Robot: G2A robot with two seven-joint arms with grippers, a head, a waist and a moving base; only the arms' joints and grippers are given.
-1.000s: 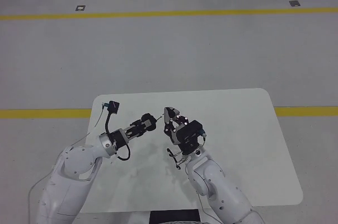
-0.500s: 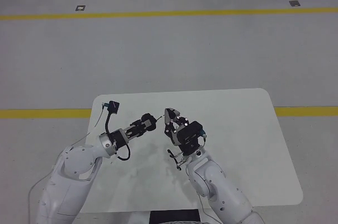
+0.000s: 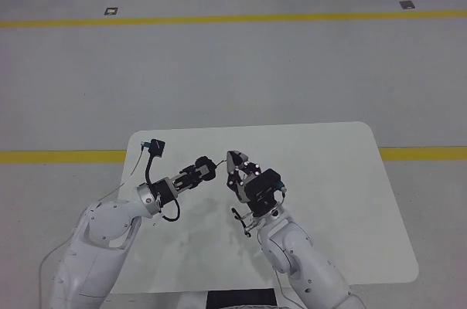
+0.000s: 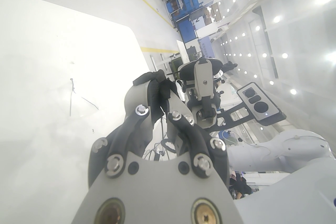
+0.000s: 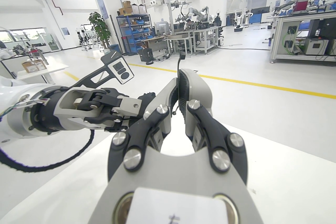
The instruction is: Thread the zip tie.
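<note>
Above desk (image 3: 334,193) — right jaws clamped on zip tie (image 5: 179,68), left jaws pinching tail (image 4: 172,73); slight misalignment — tail may miss head (image 5: 181,55).

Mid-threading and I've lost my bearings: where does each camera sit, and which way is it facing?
Top view: above the arms, looking down on the table; both arms show, left gripper and right gripper close together.
Left wrist view: on the left wrist, looking along its own gripper across the table toward the right gripper.
Right wrist view: on the right wrist, looking along its own gripper, shut on the zip tie, toward the workshop hall.
Shared: both wrist views show the other arm's gripper.
</note>
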